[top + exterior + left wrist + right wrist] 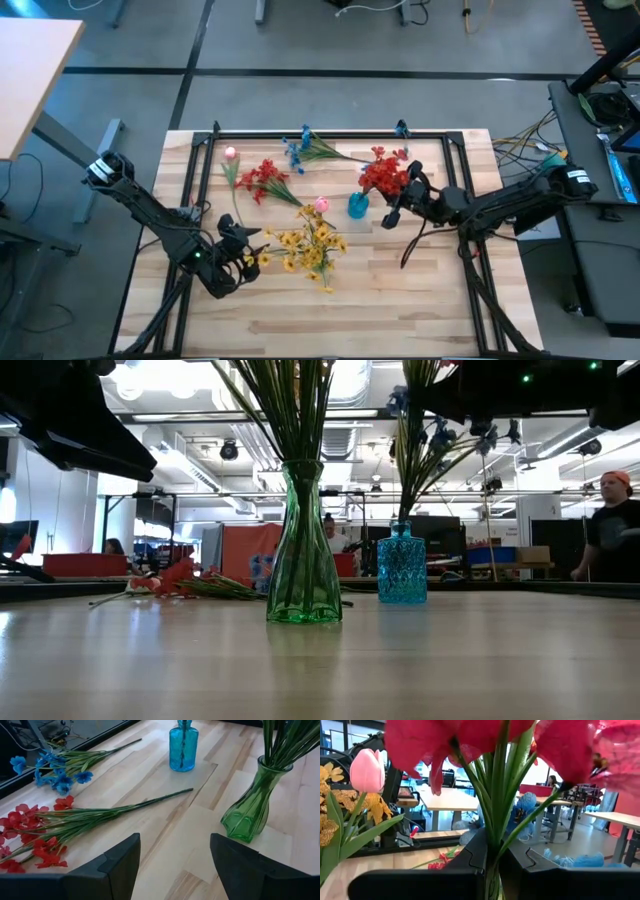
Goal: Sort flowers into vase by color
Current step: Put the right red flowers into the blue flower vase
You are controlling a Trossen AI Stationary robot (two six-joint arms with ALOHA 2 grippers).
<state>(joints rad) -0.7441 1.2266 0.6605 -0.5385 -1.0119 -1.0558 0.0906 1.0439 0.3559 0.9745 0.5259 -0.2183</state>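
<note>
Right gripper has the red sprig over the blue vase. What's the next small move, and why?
Probably open the fingers to let it go, as its stems are already in the blue vase. The right gripper is shut on the red sprig above the blue vase, stems upright between its fingers. The left gripper waits open near the green vase.

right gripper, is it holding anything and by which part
Yes. The right gripper is shut on a bunch of red flowers, gripping the green stems just below the blooms. The left gripper is open and holds nothing.
</note>
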